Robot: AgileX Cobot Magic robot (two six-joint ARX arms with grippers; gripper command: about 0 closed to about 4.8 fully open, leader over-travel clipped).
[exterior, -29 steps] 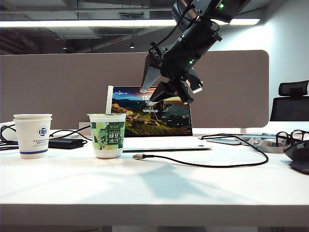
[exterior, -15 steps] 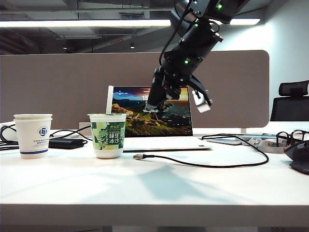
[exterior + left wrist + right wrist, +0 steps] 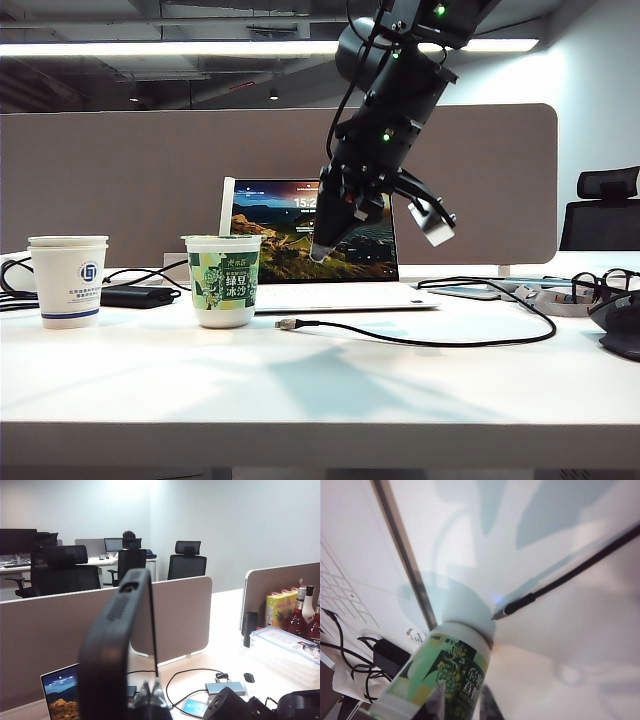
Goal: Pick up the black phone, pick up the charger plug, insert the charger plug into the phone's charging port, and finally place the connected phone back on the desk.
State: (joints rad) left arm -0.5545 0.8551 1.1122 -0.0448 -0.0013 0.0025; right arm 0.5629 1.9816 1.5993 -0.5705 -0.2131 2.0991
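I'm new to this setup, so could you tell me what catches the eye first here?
The right gripper hangs empty, pointing down before the lit laptop, above the charger plug lying on the desk. The left gripper, raised over the desk, holds the black phone upright.

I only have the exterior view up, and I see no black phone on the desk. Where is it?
Observer: The left wrist view shows the left gripper shut on the black phone, held upright and edge-on, lifted off the desk.
Operator: Has the right gripper got the charger plug?
Observer: No. In the right wrist view the right gripper has its jaws narrowly apart with nothing between them.
Operator: What is it pointing at?
Observer: Its fingertips frame the green cup. The charger plug lies on the desk just past the cup's rim.
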